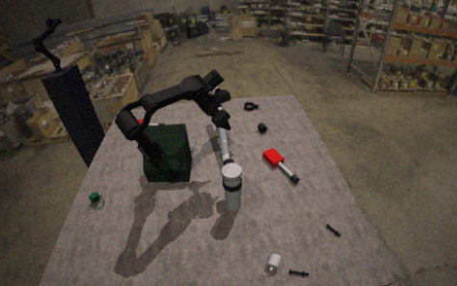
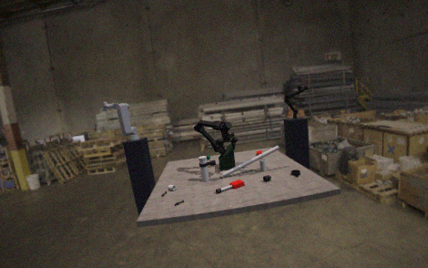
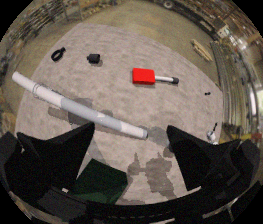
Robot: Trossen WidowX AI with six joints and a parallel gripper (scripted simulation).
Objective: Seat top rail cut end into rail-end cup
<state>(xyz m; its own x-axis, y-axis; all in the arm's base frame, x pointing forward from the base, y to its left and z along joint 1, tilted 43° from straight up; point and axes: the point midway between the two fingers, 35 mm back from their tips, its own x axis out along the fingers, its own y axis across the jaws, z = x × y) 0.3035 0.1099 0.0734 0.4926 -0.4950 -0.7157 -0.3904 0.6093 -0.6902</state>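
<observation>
1. I see my end effector [image 1: 221, 118] fully spread with nothing in it, raised over the far part of the top rail [image 1: 224, 145].
2. The rail slopes down to the big post [image 1: 231, 186] mid-bench [image 1: 121, 229]; I cannot tell whether its cut end sits in the cup.
3. A red-handled tool [image 1: 279, 164] lies right of the post.
4. The black brace band [image 1: 231, 186] rings the post just under its cap.

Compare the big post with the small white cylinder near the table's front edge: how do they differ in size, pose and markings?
The big post stands upright on the table; the small white cylinder seems to lie on its side. The big post is far taller and wider than the small white cylinder. The big post wears a dark band below its cap; the small white cylinder shows none. Both are pale cylinders.
</observation>
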